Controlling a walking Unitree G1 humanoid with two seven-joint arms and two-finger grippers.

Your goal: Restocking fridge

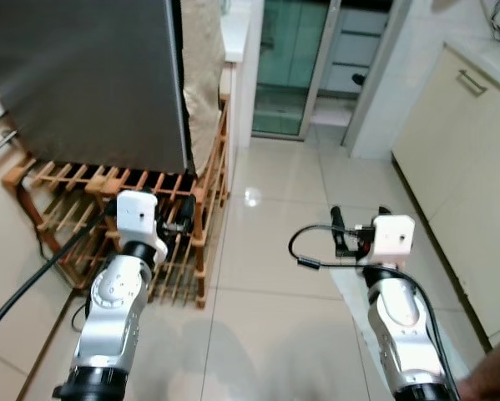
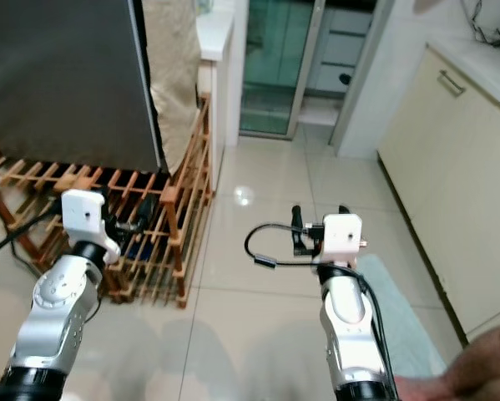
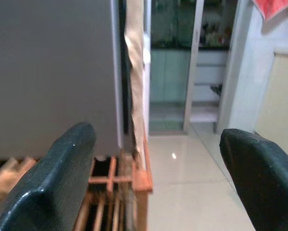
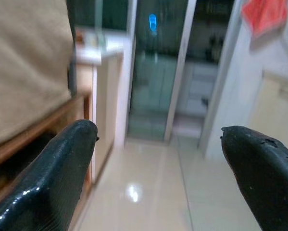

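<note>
- Fridge (image 1: 83, 79), w/ a dark grey side, is standing at the robot's front left, resting on a wooden rack (image 1: 162, 238) of slats; fridge door isn't in sight from here, so can't tell if it's open.
- A beige cloth (image 1: 201, 75) is hanging just beside the fridge's right edge, down to the rack's corner post.
- Left pincer (image 3: 158, 178) is hovering in front of the rack, low, near the fridge's bottom corner; its 2 black fingers (image 3: 52, 183) are standing wide apart w/ nothing between them.
- Right pincer (image 4: 168, 178) is hovering over the pale tiled floor (image 1: 275, 217), well apart from the fridge, pointing toward a glass door (image 1: 287, 67) at the far end; its 2 fingers (image 4: 47, 178) are also spread wide, holding nothing.
- A black cable (image 1: 312, 246) is looping out beside the right wrist; another thick black cable (image 1: 32, 288) is running off the left arm toward the floor at left.
- Cream cupboards (image 1: 458, 167) w/ a metal handle are lining the right side, under a white bench (image 1: 492, 54).
- A red cloth (image 4: 264, 17) is hanging on the wall near the cupboards, in the right wrist view.
- A pale green mat (image 2: 400, 309) is lying on the floor under the right arm.
- Part of a person's hand (image 2: 475, 372) is showing at the bottom right corner, blurred.
</note>
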